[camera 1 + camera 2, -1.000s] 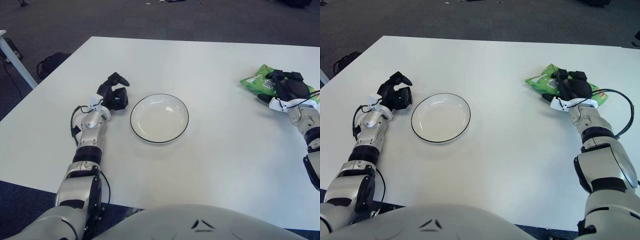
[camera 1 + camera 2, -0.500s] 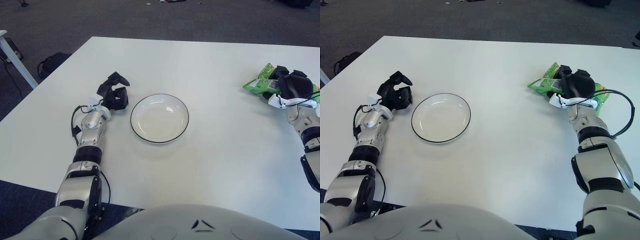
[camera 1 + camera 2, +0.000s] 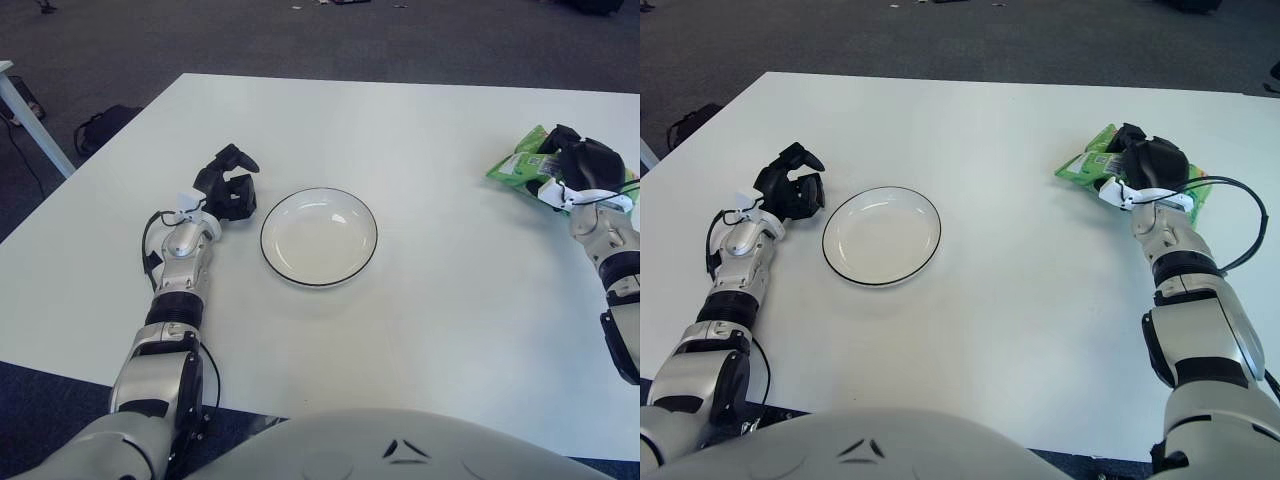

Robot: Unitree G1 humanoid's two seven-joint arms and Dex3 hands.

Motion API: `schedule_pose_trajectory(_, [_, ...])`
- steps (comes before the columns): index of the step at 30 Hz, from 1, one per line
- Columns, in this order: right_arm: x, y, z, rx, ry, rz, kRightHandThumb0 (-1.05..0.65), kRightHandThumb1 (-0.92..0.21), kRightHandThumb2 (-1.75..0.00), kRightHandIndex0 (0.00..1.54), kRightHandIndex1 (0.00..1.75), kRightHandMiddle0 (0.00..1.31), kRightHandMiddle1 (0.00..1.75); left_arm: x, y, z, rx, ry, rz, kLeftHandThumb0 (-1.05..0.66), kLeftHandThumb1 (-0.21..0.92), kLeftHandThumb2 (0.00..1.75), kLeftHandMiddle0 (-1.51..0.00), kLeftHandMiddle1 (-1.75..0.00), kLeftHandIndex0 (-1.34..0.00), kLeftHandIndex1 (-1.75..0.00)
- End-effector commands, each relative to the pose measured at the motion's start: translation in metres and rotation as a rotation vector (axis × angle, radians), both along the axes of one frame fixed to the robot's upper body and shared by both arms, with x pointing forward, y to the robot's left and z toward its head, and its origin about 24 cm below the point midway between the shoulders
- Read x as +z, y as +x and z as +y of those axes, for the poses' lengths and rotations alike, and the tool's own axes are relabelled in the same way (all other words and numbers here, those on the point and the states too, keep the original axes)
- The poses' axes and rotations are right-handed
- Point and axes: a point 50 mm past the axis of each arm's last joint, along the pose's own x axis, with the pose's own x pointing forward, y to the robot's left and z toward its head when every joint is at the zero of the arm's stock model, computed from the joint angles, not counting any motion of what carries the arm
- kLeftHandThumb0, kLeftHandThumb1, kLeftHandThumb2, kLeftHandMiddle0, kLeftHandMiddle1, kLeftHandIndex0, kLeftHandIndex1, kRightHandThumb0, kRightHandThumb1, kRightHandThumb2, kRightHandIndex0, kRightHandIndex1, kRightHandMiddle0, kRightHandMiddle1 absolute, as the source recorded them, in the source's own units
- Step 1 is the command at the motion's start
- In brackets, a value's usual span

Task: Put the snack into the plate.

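Observation:
A green snack bag (image 3: 1087, 165) lies at the right side of the white table (image 3: 1030, 290). My right hand (image 3: 1145, 165) is over the bag's right part with its black fingers curled around it, and the bag's left end is tipped up. A white plate (image 3: 881, 235) with a dark rim sits left of centre, with nothing on it. My left hand (image 3: 790, 193) shows just left of the plate, fingers curled and holding nothing.
A black cable (image 3: 1240, 215) loops beside my right forearm near the table's right edge. Dark carpet lies beyond the far edge, and a dark bag (image 3: 103, 126) sits on the floor at the left.
My right hand has closed on the snack bag and turned slightly, and the bag's left end has lifted and shifted a little to the right. The left arm and plate stay still.

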Motion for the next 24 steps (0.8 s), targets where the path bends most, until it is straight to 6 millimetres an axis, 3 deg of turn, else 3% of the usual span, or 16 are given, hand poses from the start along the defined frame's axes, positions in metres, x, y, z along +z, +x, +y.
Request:
schedule_pose_trajectory(1, [-0.01, 0.001, 0.012, 0.035, 0.085, 0.038, 0.0, -0.1, -1.54, 0.79, 1.66, 0.56, 1.75, -0.035, -0.02, -0.001, -0.003, -0.013, 0.124, -0.43, 0.48, 1.11, -1.08, -1.75, -0.48, -1.75])
schedule_pose_trajectory(5, [-0.007, 0.003, 0.017, 0.063, 0.162, 0.048, 0.0, -0.15, -1.51, 0.73, 1.72, 0.52, 1.75, -0.036, -0.02, -0.002, -0.005, -0.015, 0.121, -0.43, 0.48, 1.11, -1.08, -1.75, -0.48, -1.75])
schedule_pose_trajectory(16, [0.004, 0.01, 0.035, 0.13, 0.398, 0.097, 0.0, -0.12, -1.54, 0.75, 1.72, 0.53, 1.75, -0.036, -0.02, -0.003, -0.004, -0.008, 0.111, -0.43, 0.49, 1.1, -1.08, -1.75, -0.48, -1.75])
schedule_pose_trajectory(24, [0.032, 0.021, 0.057, 0.228, 0.435, 0.056, 0.0, -0.07, -1.57, 0.83, 1.65, 0.57, 1.75, -0.036, -0.02, -0.004, -0.009, -0.016, 0.118, -0.43, 0.48, 1.11, -1.08, -1.75, -0.48, -1.75])
